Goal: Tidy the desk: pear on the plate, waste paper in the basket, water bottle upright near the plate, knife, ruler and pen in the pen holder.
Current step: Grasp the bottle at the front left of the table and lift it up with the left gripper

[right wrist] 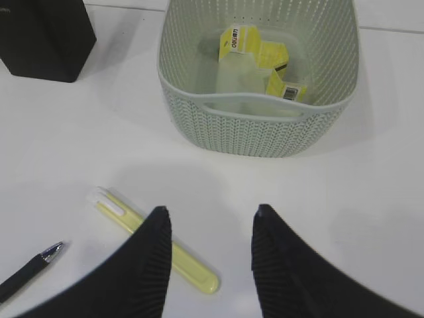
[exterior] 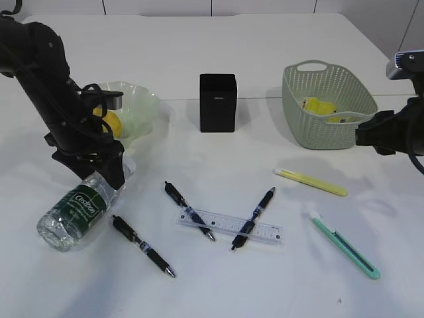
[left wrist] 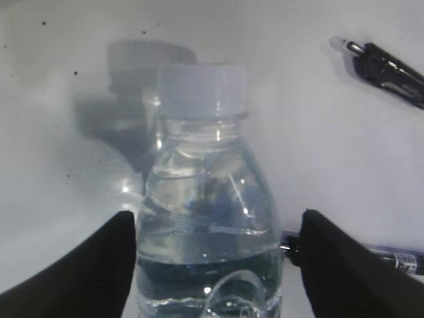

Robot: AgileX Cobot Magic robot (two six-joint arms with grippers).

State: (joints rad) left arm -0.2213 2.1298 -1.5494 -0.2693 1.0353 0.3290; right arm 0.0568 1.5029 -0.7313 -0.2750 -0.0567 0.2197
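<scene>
The water bottle [exterior: 74, 213] lies on its side at the front left of the desk [exterior: 218, 285]. My left gripper [exterior: 111, 175] straddles its neck, open, with a gap at one finger [left wrist: 344, 265]; its white cap [left wrist: 202, 89] points away. The pear [exterior: 110, 123] sits on the plate [exterior: 142, 99]. Waste paper [right wrist: 265, 56] lies in the basket [exterior: 328, 136]. The ruler [exterior: 265, 231], black pens [exterior: 189, 210] and the teal knife [exterior: 344, 244] lie in front of the pen holder [exterior: 218, 103]. My right gripper [right wrist: 212, 213] hovers open and empty before the basket [right wrist: 258, 126].
A yellow pen [exterior: 311, 182] lies between the basket and the ruler, partly under my right gripper's left finger [right wrist: 142, 265]. Two black pens cross the ruler; a third [exterior: 142, 245] lies just right of the bottle. The left arm [exterior: 46, 79] stands in front of the plate.
</scene>
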